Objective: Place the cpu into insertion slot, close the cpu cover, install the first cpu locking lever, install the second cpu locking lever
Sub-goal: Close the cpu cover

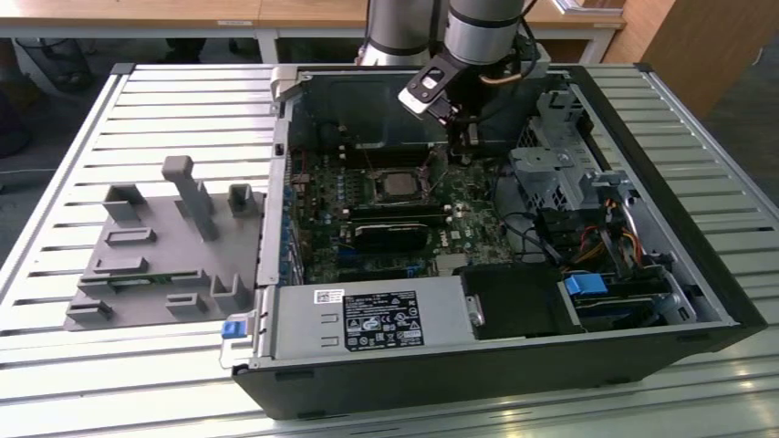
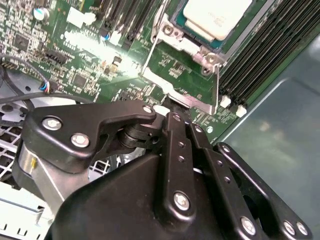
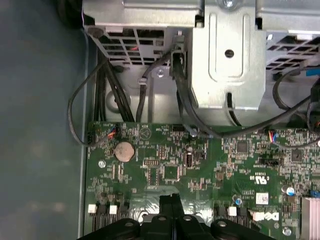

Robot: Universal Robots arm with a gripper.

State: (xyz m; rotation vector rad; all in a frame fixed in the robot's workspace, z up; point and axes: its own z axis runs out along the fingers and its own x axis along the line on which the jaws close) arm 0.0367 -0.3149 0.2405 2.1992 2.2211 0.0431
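The arm [image 1: 484, 27] comes steeply down into the open computer case [image 1: 718, 274], which lies on the slatted table [image 1: 182, 100]. Its wrist is bent so that the gripper [image 1: 462, 153] points down at the green board, just beside the insertion slot [image 1: 375, 187] on the exterior view's right.

The cpu [image 1: 399, 185] lies flat in the slot with its pale metal face up. The second wrist view shows it [image 2: 215, 15] seated inside the slot's rim [image 2: 243, 34].

The cpu cover [image 2: 197, 102] is swung open away from the slot, and green board shows through its window. In that view the gripper [image 2: 177, 119] has its tips right at the cover's free edge, the edge farthest from the slot. The jaws are together: in the first wrist view the gripper [image 3: 171, 200] shows only a thin seam between its two black fingers [image 3: 165, 205]. The cover's thin edge is not pinched between them.

Long black memory slots [image 2: 265, 55] run along two sides of the slot, front and back on the exterior view. A grey fixture [image 1: 146, 265] sits on the table well apart from the slot, outside the case.
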